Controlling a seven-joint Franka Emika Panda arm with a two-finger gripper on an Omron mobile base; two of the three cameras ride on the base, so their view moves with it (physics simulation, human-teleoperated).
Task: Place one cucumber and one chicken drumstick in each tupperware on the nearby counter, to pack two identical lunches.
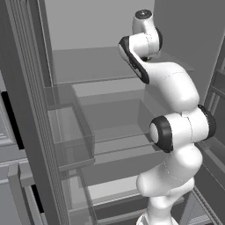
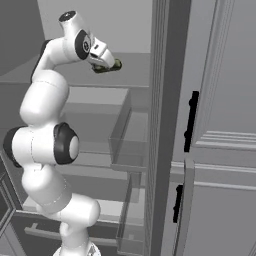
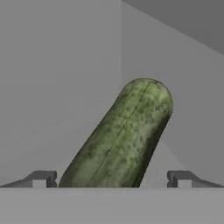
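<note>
I see grey fridge shelf [image 1: 101, 66] | gripper [image 3: 111, 179] spread wide (cucumber [image 3: 122, 135] lies between tips) | glass drawers [image 2: 127, 135] below

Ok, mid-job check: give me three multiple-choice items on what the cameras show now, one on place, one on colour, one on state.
1. Where is the cucumber in the hand view?
A. between the two fingertips
B. in a tupperware
C. on the floor

2. What colour is the cucumber?
A. orange
B. dark green, speckled
C. white

3. How do the jaws of the gripper stand?
A. shut tight
B. wide open, either side of the cucumber
C. clamped on a drumstick

Answers:
1. A, its near end lies between the fingertips.
2. B, mottled green skin shows in the hand view and at the gripper in the right base view.
3. B, a clear gap shows between the right fingertip and the cucumber.
</note>
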